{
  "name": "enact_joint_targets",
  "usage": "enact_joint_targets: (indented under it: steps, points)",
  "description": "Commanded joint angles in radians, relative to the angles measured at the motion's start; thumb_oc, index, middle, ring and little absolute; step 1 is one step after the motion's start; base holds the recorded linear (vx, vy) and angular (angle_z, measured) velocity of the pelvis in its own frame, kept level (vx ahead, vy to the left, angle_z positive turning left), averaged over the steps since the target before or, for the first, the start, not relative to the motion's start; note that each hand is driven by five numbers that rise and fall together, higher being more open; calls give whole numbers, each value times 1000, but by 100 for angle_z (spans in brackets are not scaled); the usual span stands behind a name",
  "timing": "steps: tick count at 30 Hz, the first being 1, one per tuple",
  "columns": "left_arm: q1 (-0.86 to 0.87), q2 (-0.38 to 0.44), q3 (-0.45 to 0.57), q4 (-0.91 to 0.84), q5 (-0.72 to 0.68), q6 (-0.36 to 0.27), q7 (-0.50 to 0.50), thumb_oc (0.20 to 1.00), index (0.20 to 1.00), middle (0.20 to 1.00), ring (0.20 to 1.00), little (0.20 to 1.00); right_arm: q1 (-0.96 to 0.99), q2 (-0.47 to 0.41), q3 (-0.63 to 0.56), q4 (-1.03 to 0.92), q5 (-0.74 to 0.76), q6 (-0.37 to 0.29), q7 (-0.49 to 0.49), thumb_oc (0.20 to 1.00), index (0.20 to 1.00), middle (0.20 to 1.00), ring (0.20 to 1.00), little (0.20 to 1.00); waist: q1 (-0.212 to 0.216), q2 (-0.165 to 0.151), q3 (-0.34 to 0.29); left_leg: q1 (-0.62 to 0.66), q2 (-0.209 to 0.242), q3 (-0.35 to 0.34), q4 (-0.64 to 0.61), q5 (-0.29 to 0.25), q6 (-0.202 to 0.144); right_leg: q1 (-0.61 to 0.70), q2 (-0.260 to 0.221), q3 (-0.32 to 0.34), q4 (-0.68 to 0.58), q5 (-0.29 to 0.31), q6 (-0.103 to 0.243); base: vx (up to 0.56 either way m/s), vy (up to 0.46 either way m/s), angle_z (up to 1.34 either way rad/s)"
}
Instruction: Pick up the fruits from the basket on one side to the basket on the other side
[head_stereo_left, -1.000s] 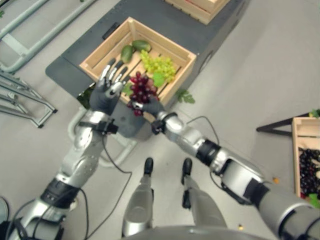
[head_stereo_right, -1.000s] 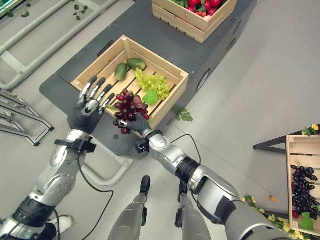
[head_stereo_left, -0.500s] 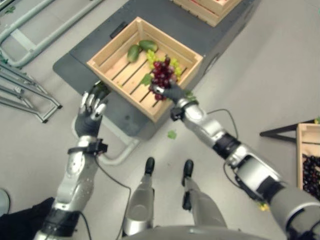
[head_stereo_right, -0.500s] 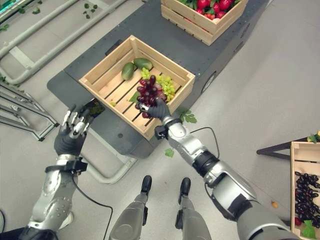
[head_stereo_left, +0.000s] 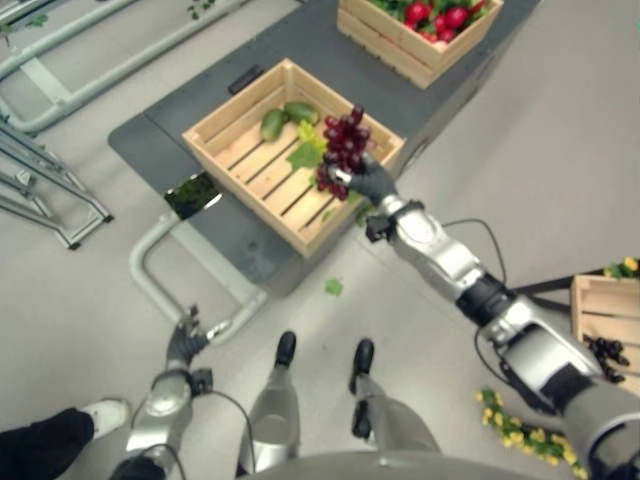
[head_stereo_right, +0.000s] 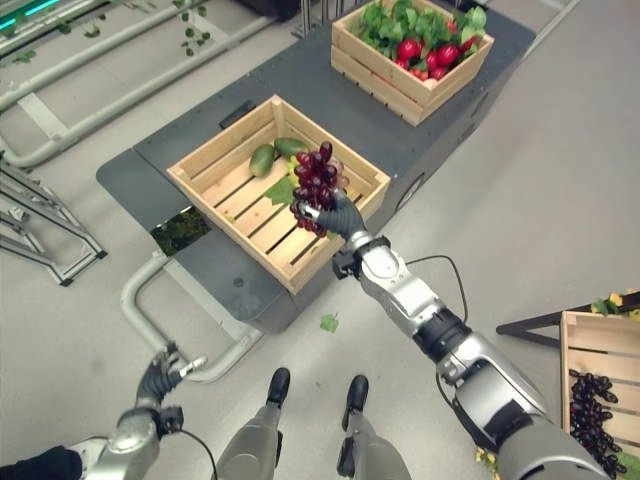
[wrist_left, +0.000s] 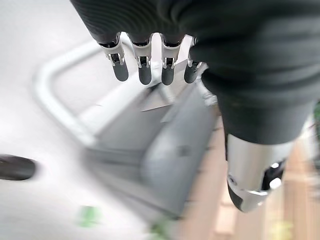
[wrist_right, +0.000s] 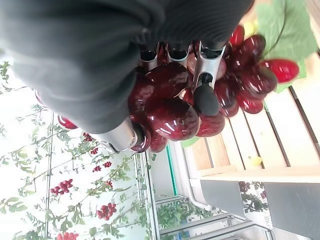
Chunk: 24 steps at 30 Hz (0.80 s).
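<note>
Right hand (head_stereo_right: 342, 215) at frame centre, fingers curled round dark red grape bunch (head_stereo_right: 316, 183) above slatted wooden crate (head_stereo_right: 215, 160); left hand (head_stereo_right: 160, 377) lower left, fingers relaxed, holding nothing.

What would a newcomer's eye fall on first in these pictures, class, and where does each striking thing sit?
First, the bunch of dark red grapes, gripped by the right hand above the slatted wooden crate on the dark grey platform. In that crate lie two green mangoes and a green leaf. Behind it a second crate holds red fruit among leaves, and the left hand hangs low by the pale tubular bar.
</note>
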Motion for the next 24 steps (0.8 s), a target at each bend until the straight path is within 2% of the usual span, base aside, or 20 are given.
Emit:
enact_joint_targets:
  steps: [1, 3, 7, 11, 15, 22, 24]
  points:
    - [23, -35, -25, 149, 119, 23, 26, 1000, 1000, 1000, 1000, 1000, 50, 3, -58, -126, -32, -80, 18, 200, 200, 200, 200, 200, 3, -34, -105, -18, -80, 13, -17, -18, 94, -5, -26, 2, 26, -26, 99, 116, 65, -10]
    - [8, -67, -5, 296, 158, 48, 39, 1000, 1000, 1000, 1000, 1000, 122, -26, -93, -169, -49, -82, 19, 200, 200, 200, 200, 200, -3, -36, -124, -4, -80, 14, -18, -25, 94, 13, -30, 2, 19, -30, 104, 89, 56, -10]
    - [9, -87, 53, 476, 252, 86, 40, 1000, 1000, 1000, 1000, 1000, 279, -60, -174, -247, -62, -96, 41, 200, 200, 200, 200, 200, -14, -40, -164, 20, -82, 20, -18, -42, 94, 41, -40, -1, 12, -37, 112, 97, 59, 2]
    - [25, -91, 84, 499, 316, 77, 38, 1000, 1000, 1000, 1000, 1000, 455, -106, -292, -324, -119, -108, 54, 200, 200, 200, 200, 200, -25, -38, -199, 35, -88, 21, -18, -56, 95, 60, -50, -7, 8, -43, 122, 77, 74, 0]
    - [25, -92, 95, 494, 335, 61, 45, 1000, 1000, 1000, 1000, 1000, 599, -101, -403, -330, -135, -123, 54, 200, 200, 200, 200, 200, -43, -35, -222, 53, -95, 23, -18, -68, 99, 76, -62, -6, 10, -44, 133, 50, 86, 1]
    - [3, -90, 71, 475, 393, 51, 51, 1000, 1000, 1000, 1000, 1000, 758, -64, -500, -330, -161, -132, 60, 200, 200, 200, 200, 200, -97, -19, -241, 92, -102, 50, -18, -84, 112, 79, -76, 28, 72, -60, 142, 33, 88, -9]
    - [-2, -89, 64, 471, 403, 49, 52, 1000, 1000, 1000, 1000, 1000, 768, -57, -505, -325, -165, -132, 59, 200, 200, 200, 200, 200, -101, -16, -238, 101, -98, 60, -18, -87, 113, 72, -75, 31, 92, -66, 143, -5, 35, -20]
